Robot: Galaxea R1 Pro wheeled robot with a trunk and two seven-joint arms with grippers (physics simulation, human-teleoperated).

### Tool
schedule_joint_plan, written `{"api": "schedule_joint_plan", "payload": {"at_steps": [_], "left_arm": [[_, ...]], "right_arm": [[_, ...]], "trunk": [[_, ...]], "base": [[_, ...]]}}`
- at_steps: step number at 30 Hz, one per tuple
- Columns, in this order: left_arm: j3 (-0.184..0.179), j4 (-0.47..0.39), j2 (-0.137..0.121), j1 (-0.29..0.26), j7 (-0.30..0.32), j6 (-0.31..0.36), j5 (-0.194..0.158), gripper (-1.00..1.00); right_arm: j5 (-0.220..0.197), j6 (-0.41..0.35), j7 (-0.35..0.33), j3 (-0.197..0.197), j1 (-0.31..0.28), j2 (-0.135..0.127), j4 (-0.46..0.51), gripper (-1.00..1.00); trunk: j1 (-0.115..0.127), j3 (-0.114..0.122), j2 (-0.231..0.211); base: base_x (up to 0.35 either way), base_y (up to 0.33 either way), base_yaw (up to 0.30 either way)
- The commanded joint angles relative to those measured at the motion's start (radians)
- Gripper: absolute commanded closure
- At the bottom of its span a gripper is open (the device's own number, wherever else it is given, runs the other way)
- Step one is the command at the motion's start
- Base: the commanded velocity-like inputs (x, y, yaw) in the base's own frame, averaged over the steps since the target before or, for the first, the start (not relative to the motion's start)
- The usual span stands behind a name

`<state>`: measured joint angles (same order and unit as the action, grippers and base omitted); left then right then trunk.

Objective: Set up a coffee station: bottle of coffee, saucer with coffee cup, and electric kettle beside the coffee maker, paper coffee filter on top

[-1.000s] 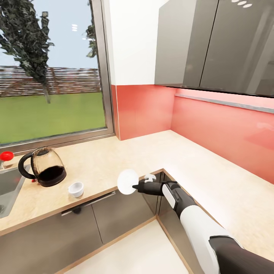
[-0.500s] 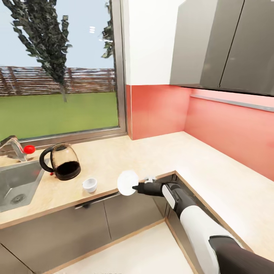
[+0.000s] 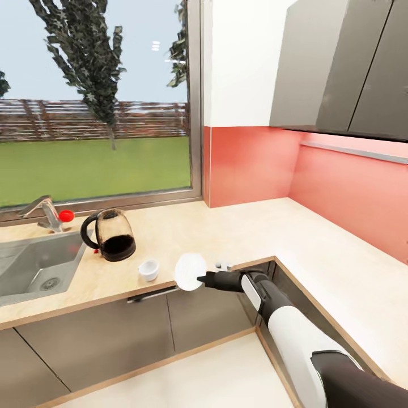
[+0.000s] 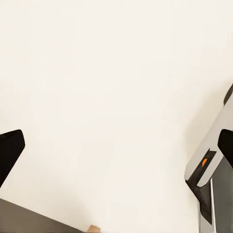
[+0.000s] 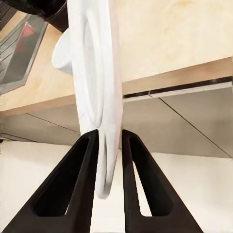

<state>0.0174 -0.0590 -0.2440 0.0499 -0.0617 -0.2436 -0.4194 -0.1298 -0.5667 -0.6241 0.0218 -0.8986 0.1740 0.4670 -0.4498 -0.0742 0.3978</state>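
Right gripper (image 3: 199, 278) is clamped on an edge-on white saucer (image 3: 190, 271), held just off the countertop (image 3: 187, 238) front; thin-rim grip could slip. Left gripper's state: open and empty.

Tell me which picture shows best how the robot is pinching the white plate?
The right wrist view: the saucer stands on edge, its rim clamped between the right gripper's two black fingers. The head view shows the saucer small, held at the countertop's front edge. The left wrist view looks at pale floor.
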Motion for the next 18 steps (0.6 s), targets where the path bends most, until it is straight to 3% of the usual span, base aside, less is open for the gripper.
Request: {"api": "schedule_joint_plan", "payload": {"at_steps": [1, 3, 13, 18], "left_arm": [[0.002, -0.002, 0.0, 0.001, -0.004, 0.0, 0.001, -1.0], [0.003, -0.003, 0.0, 0.001, -0.004, 0.0, 0.001, -1.0], [0.004, -0.004, 0.0, 0.001, -0.004, 0.0, 0.001, -1.0], [0.004, -0.004, 0.0, 0.0, -0.004, 0.0, 0.001, -1.0]], "right_arm": [[-0.006, -0.01, -0.094, 0.003, -0.001, 0.001, -0.008, 1.0], [-0.002, -0.011, -0.131, 0.002, -0.001, 0.001, -0.009, 1.0], [-0.002, -0.012, -0.143, 0.002, -0.001, 0.001, -0.008, 1.0], [-0.002, -0.012, -0.143, 0.001, -0.001, 0.001, -0.008, 1.0]], "trunk": [[0.0, -0.002, 0.002], [0.0, -0.002, 0.002], [0.0, -0.002, 0.002], [0.0, 0.003, 0.002]], "base": [[-0.325, 0.0, 0.0], [-0.331, 0.0, 0.0], [-0.328, 0.0, 0.0], [-0.114, 0.0, 0.068]]}}
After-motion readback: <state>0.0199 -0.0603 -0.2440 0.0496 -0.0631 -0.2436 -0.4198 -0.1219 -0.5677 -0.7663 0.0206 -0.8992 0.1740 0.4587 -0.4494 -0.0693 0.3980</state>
